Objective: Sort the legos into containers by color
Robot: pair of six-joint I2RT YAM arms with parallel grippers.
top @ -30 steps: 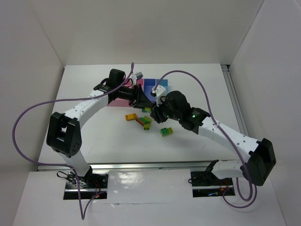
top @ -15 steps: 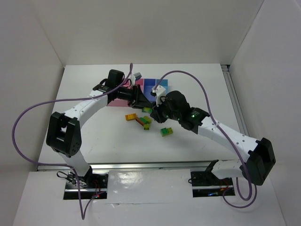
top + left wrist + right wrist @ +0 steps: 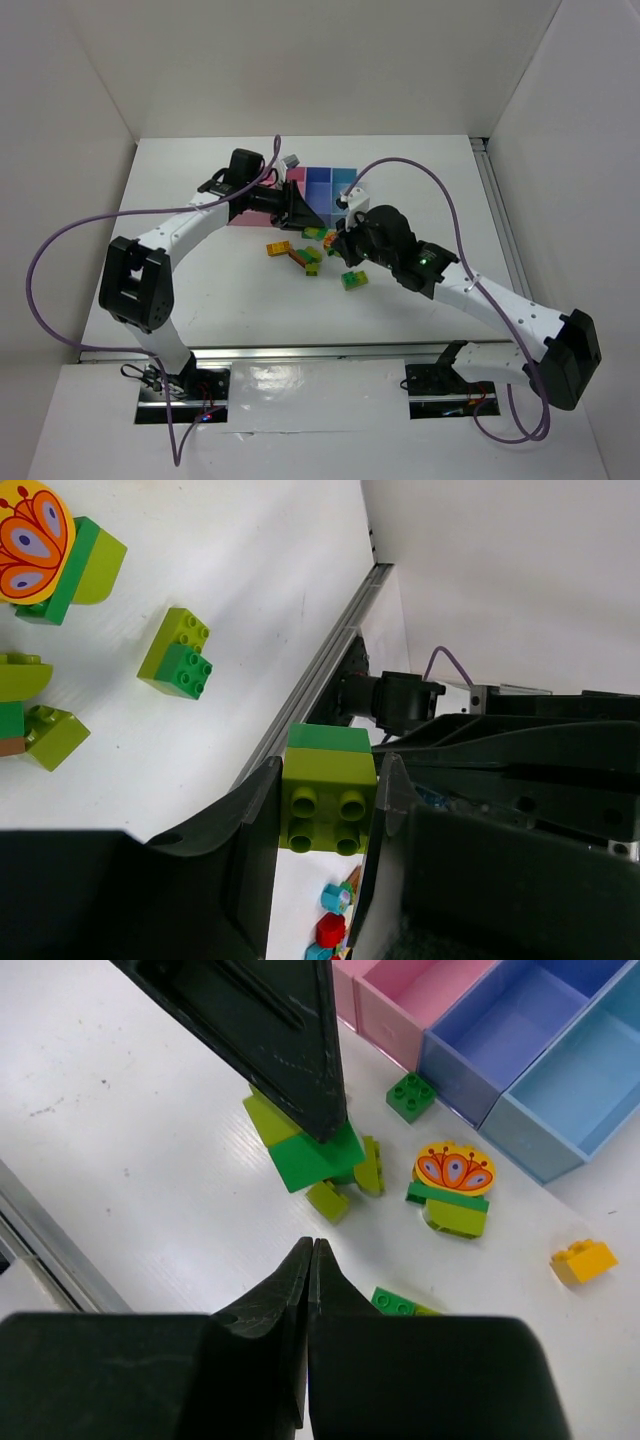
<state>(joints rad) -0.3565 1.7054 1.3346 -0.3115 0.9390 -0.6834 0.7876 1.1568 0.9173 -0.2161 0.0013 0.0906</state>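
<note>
My left gripper [image 3: 332, 780] is shut on a yellow-green and green lego [image 3: 330, 805], held well above the table in front of the containers [image 3: 322, 183]. The right wrist view shows that same lego [image 3: 318, 1163] under the left gripper's black finger [image 3: 270, 1030]. My right gripper [image 3: 312, 1247] is shut with nothing in it, a little to the right of the pile. Loose legos lie around: a small green one [image 3: 411, 1096], an orange flower piece on green [image 3: 452, 1185], a yellow one [image 3: 581, 1260]. The pink [image 3: 400, 990], blue-purple [image 3: 510, 1030] and light blue [image 3: 590, 1090] bins look empty.
More legos lie on the white table: a yellow one [image 3: 278, 248], a red-brown and green stack [image 3: 305, 258], a green and yellow-green one [image 3: 353, 279]. White walls enclose the table. Purple cables arch over both arms.
The right gripper has shut, and the right arm has drawn back a little to the right. The left arm and its lego have not moved.
</note>
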